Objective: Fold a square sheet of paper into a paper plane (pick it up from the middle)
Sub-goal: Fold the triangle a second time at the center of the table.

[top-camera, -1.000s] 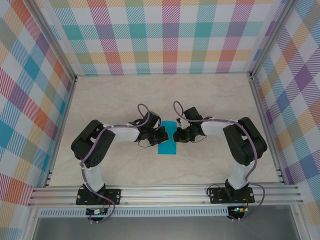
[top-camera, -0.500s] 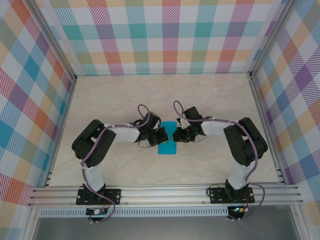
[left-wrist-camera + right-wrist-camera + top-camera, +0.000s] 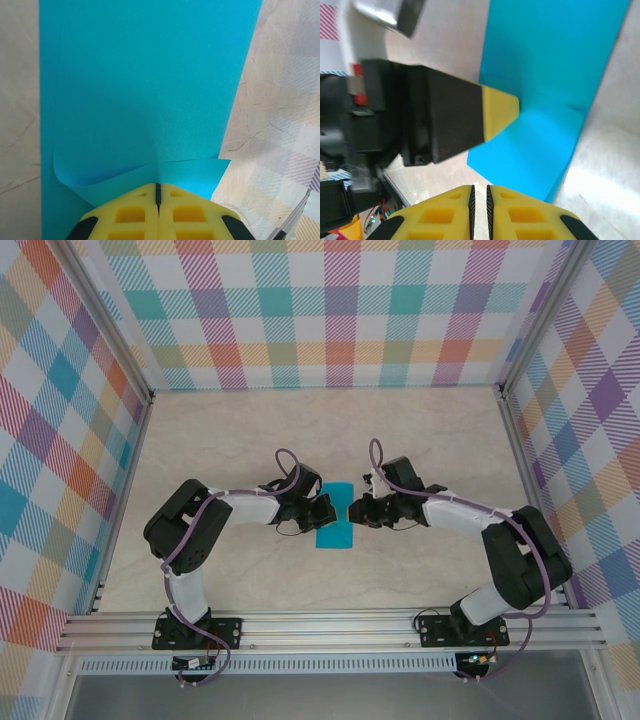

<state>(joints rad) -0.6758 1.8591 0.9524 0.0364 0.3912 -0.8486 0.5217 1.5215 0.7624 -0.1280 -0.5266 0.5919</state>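
the left end effector (image 3: pixel 158 187) is pressed together on a curled-up edge of the sheet of paper (image 3: pixel 333 534). the sheet lies mid-counter (image 3: pixel 230 430) as a narrow strip, apparently folded over once. the right end effector (image 3: pixel 479 190) is slightly open and holds nothing, raised beside the sheet's right edge. there is no pointed nose yet, so i judge most folds are left.

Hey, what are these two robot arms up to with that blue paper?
They are folding a teal sheet of paper that lies on the table between them. The left gripper is shut on a flap at one edge, which curls up off the rest of the sheet. The right gripper is raised above the table near the opposite edge with its fingers slightly apart; it holds nothing. There is no plane shape yet, just a narrow rectangle.
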